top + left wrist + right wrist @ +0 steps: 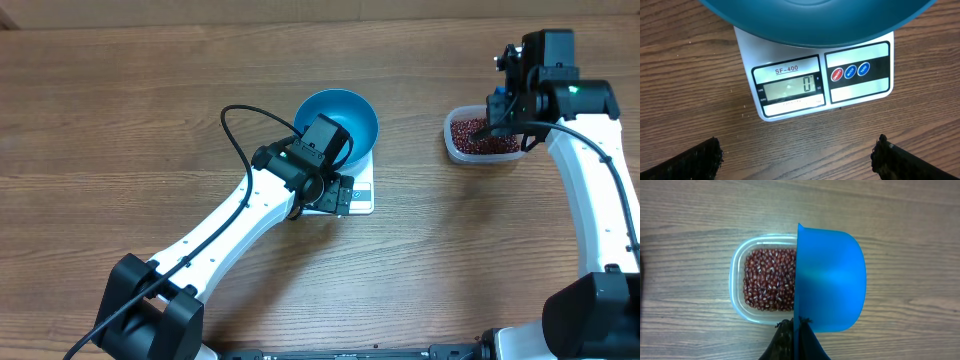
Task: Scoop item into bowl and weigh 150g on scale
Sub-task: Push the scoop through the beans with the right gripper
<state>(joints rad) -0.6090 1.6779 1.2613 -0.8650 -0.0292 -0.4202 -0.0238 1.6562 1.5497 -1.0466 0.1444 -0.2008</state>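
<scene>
One wooden table (120, 120) with a long straight grain is seen from above, and two white and black arms are reached over it from the near edge. The left gripper (797, 160) is held with its fingers spread wide apart and nothing between them, just on the near side of the scale. The right gripper (795, 340) is pressed together on the handle end of one small blue scoop (832, 280), which is held on edge above the right part of the tub. One round, deep, smooth blue bowl (350, 110) is set on one flat white square scale (365, 180) near the middle of the table, and its rim overhangs the far part of the scale. On the near edge of the scale one display (790, 86) showing zero and three round buttons, one red and two blue, are seen. One clear plastic tub (737, 280) with rounded corners is placed at the far right, well apart from the scale, with bare wood between them. Many tiny glossy red-brown beans (767, 280) are heaped inside the tub.
</scene>
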